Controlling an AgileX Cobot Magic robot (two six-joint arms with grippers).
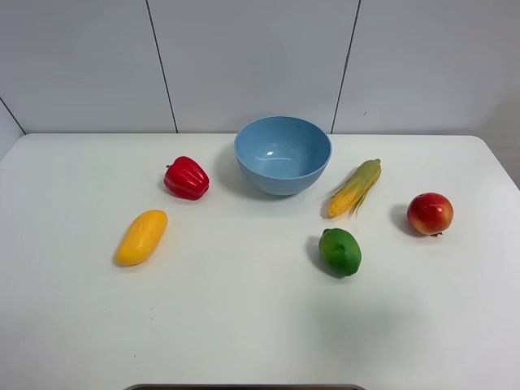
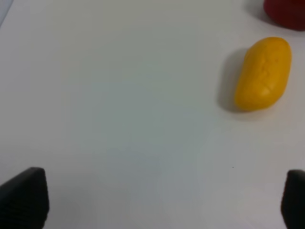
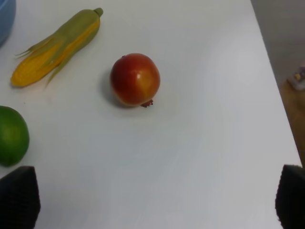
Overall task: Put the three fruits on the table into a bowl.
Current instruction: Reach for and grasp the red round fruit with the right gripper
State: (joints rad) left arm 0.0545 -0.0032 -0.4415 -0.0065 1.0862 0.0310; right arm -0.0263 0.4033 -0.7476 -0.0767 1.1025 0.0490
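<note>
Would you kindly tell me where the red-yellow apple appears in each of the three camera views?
Exterior high: the apple sits far right on the table, right of the corn cob.
Left wrist: not in it; only the mango and the pepper's edge.
Right wrist: the apple lies between the corn cob and the table's edge, touching neither.
Shared landmark: the corn cob, beside the apple in both views.

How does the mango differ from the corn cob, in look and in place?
The mango is plain yellow-orange and smooth; the corn cob is yellow with a green husk. The mango is plump with rounded ends; the corn cob is slimmer and tapers. The mango lies left of the bowl, well apart; the corn cob lies right, near it. Both are elongated and lie on the table.
</note>
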